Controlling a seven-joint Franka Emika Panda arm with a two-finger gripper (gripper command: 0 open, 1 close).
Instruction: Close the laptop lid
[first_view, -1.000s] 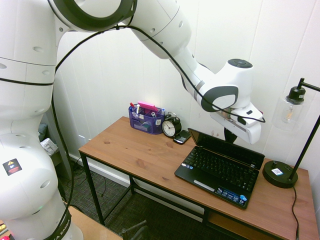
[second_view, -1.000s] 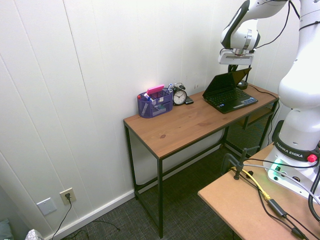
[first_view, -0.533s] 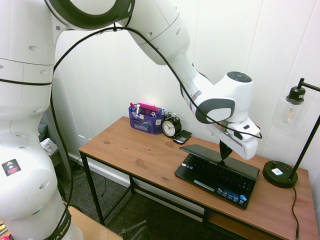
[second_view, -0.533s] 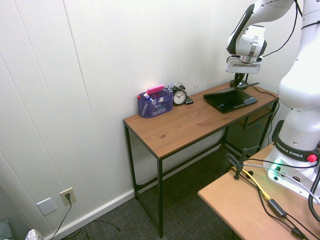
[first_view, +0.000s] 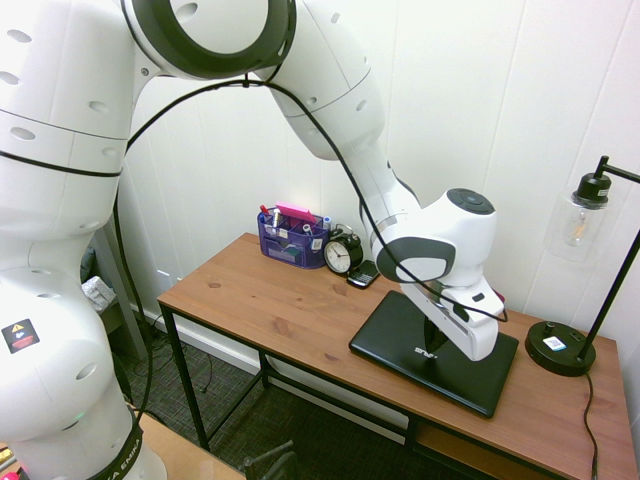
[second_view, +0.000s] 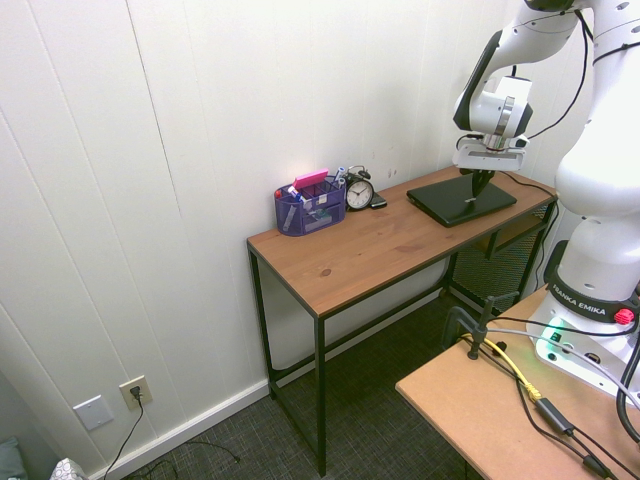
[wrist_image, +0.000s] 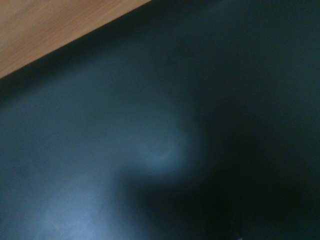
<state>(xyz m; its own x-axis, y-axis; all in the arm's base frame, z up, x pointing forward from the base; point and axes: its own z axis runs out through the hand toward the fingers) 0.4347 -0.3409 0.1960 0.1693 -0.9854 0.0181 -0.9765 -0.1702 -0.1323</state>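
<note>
The jaws (first_view: 432, 338) point straight down, drawn together with nothing between them, their tips at or just above the back of the laptop lid (first_view: 400, 335); actual contact cannot be confirmed. In the second exterior view the jaws (second_view: 478, 184) stand over the middle of the lid (second_view: 455, 198).

The lid lies flat on its base, matte black back upward, a small silver logo showing just beside the jaws on the side towards the worktop's front edge. The wrist view is filled by the lid's dark surface (wrist_image: 150, 150), out of focus, with a strip of wood at one corner.

The laptop sits on the wooden worktop (first_view: 270, 310), directly under the jaws. Beyond the jaws towards the wall, near the laptop's rear corner, lie a small black phone (first_view: 363, 273) and, just beside it, an alarm clock (first_view: 342, 253). Further along the wall stands a purple mesh organiser (first_view: 290, 238) holding pens and a pink item. On the opposite side of the jaws, a black desk lamp (first_view: 560, 347) stands near the laptop's far corner.
</note>
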